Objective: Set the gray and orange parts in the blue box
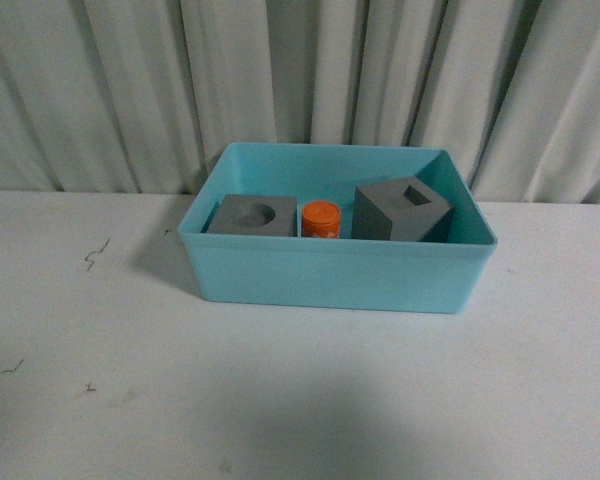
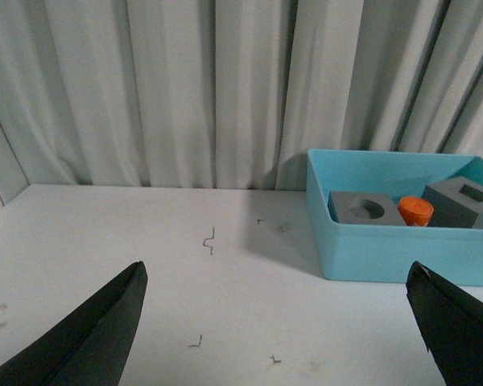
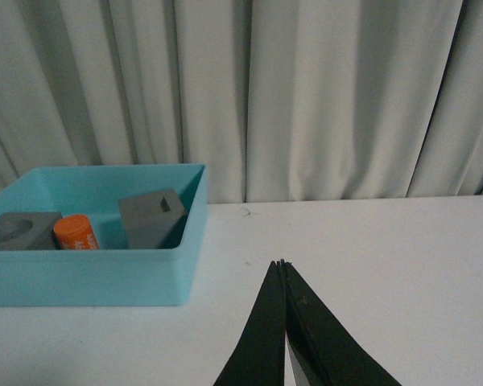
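White worktop [image 1: 300,400] carries blue box [image 1: 335,270], long axis left-right. Inside, in a row: gray cube with round recess [image 1: 250,215], orange cylinder [image 1: 321,219] (upright), gray cube with rectangular slot [image 1: 402,210], tilted. Left tool [image 2: 278,322] spread wide; right tool [image 3: 283,277] closed, empty.

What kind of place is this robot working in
Probably a test or demo bench rather than a workplace: a plain white table, pale pleated curtains closing off the background, and just one light turquoise-blue plastic bin holding simple block parts.
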### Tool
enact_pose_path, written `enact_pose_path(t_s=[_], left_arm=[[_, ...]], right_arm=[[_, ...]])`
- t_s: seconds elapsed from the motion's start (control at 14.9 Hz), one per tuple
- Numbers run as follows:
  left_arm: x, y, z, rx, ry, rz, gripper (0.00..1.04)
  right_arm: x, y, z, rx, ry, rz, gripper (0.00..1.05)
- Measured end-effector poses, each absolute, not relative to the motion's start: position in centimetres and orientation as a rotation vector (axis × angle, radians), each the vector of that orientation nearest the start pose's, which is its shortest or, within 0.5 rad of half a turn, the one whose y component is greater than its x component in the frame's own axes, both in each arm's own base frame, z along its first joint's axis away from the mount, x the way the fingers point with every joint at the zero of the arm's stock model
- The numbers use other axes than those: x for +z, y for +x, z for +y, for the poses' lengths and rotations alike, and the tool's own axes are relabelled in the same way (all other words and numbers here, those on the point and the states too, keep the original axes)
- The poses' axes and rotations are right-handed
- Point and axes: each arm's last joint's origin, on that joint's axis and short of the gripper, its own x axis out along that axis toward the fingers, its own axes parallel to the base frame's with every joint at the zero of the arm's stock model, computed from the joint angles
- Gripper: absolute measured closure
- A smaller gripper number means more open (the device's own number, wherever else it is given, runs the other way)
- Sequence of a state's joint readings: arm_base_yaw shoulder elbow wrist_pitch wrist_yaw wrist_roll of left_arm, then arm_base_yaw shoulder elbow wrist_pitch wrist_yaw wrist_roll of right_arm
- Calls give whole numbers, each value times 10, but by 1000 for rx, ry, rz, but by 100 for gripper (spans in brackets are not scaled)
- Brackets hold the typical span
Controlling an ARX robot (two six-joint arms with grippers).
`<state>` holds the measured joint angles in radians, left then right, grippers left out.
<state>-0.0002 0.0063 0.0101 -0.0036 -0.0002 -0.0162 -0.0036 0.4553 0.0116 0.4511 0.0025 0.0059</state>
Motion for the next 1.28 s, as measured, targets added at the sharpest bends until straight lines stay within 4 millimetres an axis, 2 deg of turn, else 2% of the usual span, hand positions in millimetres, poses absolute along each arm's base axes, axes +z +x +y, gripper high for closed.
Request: enact_pose_path(t_s=[0.74,0.81,0.87,1.21,1.28], left_arm=[[166,97,0,0,-16,0,7],[166,97,0,0,-16,0,7],[166,97,0,1,-16,0,7],[166,97,0,0,-16,0,7],[166,97,0,0,-16,0,7]], right_arm=[[170,108,0,-6,6,-14,103],[165,103,0,-7,6,31,103],[167,97,0,-1,6,-9,103],[167,97,0,0,6,-4,103],[167,97,0,0,5,-4,100]])
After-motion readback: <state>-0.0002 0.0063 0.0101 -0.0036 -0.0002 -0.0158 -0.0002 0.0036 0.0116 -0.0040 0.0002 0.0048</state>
